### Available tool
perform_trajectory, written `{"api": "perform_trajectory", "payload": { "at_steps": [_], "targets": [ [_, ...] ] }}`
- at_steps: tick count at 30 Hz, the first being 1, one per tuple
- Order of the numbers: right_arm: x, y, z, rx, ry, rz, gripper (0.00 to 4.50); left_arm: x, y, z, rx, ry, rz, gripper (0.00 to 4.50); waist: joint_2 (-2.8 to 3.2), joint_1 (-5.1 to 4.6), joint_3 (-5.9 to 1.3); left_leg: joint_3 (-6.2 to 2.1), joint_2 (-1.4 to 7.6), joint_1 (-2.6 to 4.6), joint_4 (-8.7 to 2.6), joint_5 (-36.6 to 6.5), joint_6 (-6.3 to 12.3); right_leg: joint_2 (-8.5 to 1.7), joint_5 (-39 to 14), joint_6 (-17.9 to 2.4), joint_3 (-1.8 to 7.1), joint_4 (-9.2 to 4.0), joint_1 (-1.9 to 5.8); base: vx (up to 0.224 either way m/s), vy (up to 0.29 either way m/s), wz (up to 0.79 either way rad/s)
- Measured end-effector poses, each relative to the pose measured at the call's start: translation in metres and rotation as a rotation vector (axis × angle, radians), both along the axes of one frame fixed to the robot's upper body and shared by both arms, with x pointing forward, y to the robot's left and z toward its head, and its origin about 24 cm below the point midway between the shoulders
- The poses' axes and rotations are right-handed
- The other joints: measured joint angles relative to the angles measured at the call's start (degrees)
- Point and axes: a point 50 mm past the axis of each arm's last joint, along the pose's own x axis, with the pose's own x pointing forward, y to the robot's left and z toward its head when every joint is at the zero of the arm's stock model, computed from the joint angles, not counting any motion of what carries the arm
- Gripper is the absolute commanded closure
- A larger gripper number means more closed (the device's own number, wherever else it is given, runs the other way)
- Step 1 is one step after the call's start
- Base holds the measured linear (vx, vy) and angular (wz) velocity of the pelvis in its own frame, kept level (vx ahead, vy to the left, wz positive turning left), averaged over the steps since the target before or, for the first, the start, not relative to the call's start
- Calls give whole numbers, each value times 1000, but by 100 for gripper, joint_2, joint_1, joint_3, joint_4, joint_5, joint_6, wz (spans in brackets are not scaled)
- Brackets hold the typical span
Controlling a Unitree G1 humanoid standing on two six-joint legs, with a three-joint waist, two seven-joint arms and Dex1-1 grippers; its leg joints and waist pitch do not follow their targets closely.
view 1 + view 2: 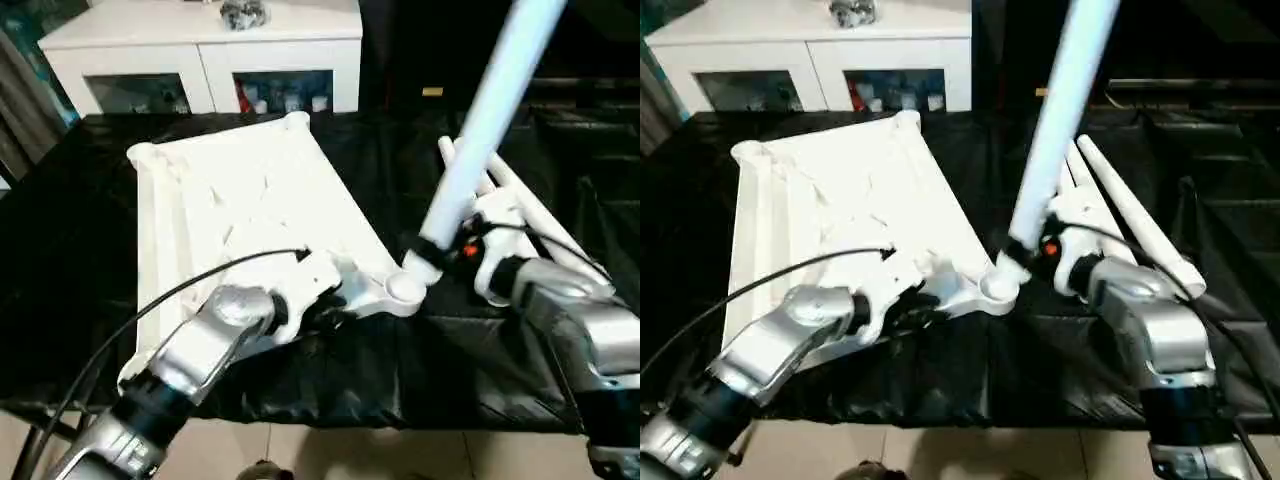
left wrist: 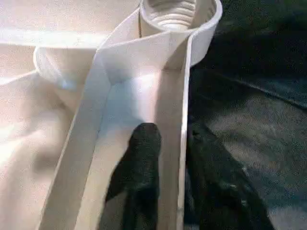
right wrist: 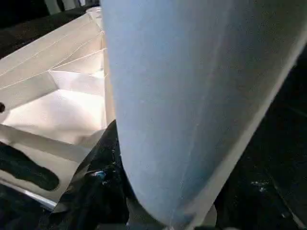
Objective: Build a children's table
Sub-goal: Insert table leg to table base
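Where the right gripper [image 1: 1032, 250] clamps a white leg [image 1: 492, 110] near its lower end, the leg rises tilted, its foot at the corner socket [image 1: 404, 288] of the tabletop [image 1: 250, 210]. Left gripper [image 2: 165, 158]: fingers closed on the tabletop's edge wall, one inside, one outside, just short of that socket. Tabletop: upside down, ribbed side up, on black cloth [image 1: 400, 370], socket corner twd the cloth's near edge. Spare legs [image 1: 1120, 215]: on the cloth right of the tabletop, behind the right gripper. White cabinet [image 1: 205, 50]: beyond the cloth's far edge.
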Motion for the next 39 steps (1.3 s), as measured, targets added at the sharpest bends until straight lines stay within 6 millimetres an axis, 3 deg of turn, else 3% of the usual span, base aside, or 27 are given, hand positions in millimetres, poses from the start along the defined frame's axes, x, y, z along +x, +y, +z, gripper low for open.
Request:
{"api": "perform_trajectory", "payload": {
  "at_steps": [7, 12, 17, 25, 27, 33, 35, 38, 39],
  "targets": [
    [0, 13, 3, 12, 9, 120, 259, -2, 0, 2, -66, 18, -10, 424, -75, 13, 5, 3, 0, -1, 0, 0, 0, -1, 0, 0, 0, -1, 0, 0, 0, 0],
    [-1, 15, -5, 7, 48, 156, 259, -3, 1, 2, -61, 13, -52, 449, -81, 20, 3, 6, 0, -2, 0, 0, 1, -1, -1, 0, 2, -6, 0, 0, 0, 0],
    [-2, 13, -8, 9, 71, 176, 259, -4, 3, 4, -5, -41, -118, 450, -85, 16, 3, 7, 2, 0, -3, 0, 1, -1, -1, 0, 2, -6, -1, 0, 0, 0],
    [-2, 15, -9, -6, 74, 211, 259, -2, 4, 3, 13, -62, -176, 450, -89, 90, -1, 7, 2, 4, -3, 0, 0, -1, 2, -3, 2, -5, 3, 0, 0, 0],
    [-1, 14, -9, -14, 74, 207, 259, -1, 2, 2, 2, -56, -171, 406, -89, 117, -1, 7, 2, 4, -3, 0, 0, -1, 4, -6, 2, -4, 4, 0, 0, 0],
    [-1, 13, -9, -18, 73, 205, 259, 1, 6, -2, 20, -16, -150, 352, -88, 147, -2, 8, 2, 5, -3, 0, -1, -1, 5, -7, 2, -2, 4, 0, 0, 0],
    [-1, 12, -9, -21, 73, 204, 259, 2, 6, -2, 24, -14, -152, 408, -87, 148, -2, 8, 2, 6, -3, 0, -1, -1, 5, -7, 2, -2, 4, 0, 0, 0],
    [-2, 10, -9, -28, 74, 202, 259, 5, 4, -2, 27, -22, -160, 392, -84, 147, -4, 8, 2, 8, -3, 0, -1, -3, 6, -9, 2, -2, 6, 0, 0, 0],
    [-2, 10, -9, -29, 75, 203, 259, 7, 4, -2, 24, -27, -150, 408, -85, 147, -4, 8, 2, 8, -3, 1, -1, -2, 9, -13, 2, -2, 6, 0, 0, 0]
  ]
}}
